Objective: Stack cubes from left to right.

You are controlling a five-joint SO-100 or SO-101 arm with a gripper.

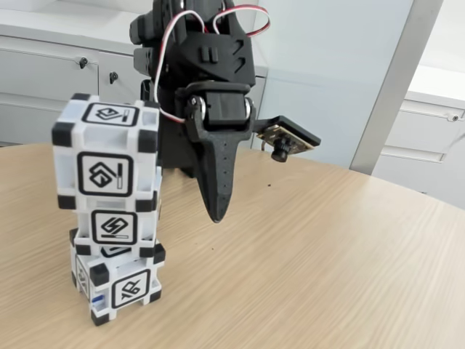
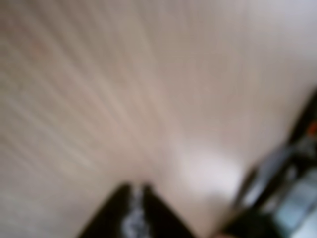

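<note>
Stack: three alike small white plastic cubes with black corner blocks and a black-framed line glyph on each face stand one on another at the left side of the round light-wood table point(image 1: 327, 254), near its front edge in the fixed view.
Top cube point(image 1: 107, 155): sits on the middle one, its faces turned slightly off square from those below.
Middle cube point(image 1: 116, 227): rests between the other two, touching both.
Bottom cube point(image 1: 120, 282): stands on the table surface, a small blue mark on its left face.
Gripper point(image 1: 216, 216): black plastic two-finger gripper hangs point-down to the right of the stack, apart from it, its tip level with the middle cube and clear of the table.
Jaw state: in the wrist view point(image 2: 133, 191) the two dark tips lie together with only a thin seam between them; the gripper is closed and holds nothing.
Wrist camera point(image 1: 285, 139): small board camera on a black bracket projects from the gripper's right side in the fixed view.
Arm point(image 1: 196, 58): black, with red and white wires looped over its upper part, rises behind the stack.
Wrist view quality: heavily blurred; pale wood grain and a dark indistinct shape at the lower right corner.
Background: white cabinets point(image 1: 43, 87) with small dark locks stand behind the table.
</note>
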